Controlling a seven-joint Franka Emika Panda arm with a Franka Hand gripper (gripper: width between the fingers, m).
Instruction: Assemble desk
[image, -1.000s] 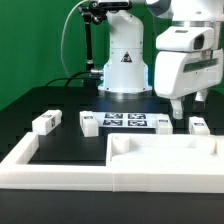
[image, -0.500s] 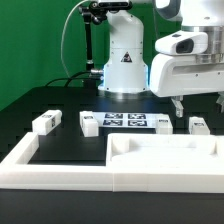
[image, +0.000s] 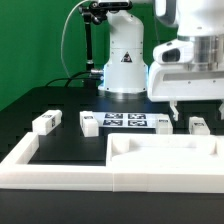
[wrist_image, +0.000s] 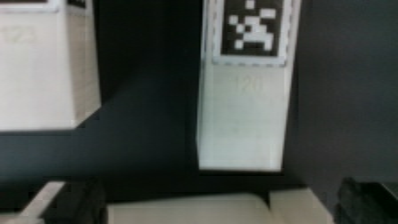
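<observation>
The white desk tabletop panel (image: 160, 160) lies at the front, on the exterior view's right, hollows up. Several small white legs with tags lie behind it: one (image: 45, 122), one (image: 89, 123), one (image: 160, 123) and one (image: 198, 126). My gripper (image: 198, 108) hangs open and empty just above the rightmost leg. In the wrist view a long leg (wrist_image: 244, 95) with a tag at its end lies between and beyond my open fingers (wrist_image: 71, 205). Another white block (wrist_image: 45, 70) lies beside it. My gripper (wrist_image: 217, 208) holds nothing.
The marker board (image: 125, 122) lies flat between the legs. The white robot base (image: 125, 60) stands behind it. A long white rim (image: 28, 155) frames the black surface at the front and the exterior view's left.
The hand has turned about its vertical axis, so it now looks wider, and has come down slightly. The legs and the tabletop have not moved.
</observation>
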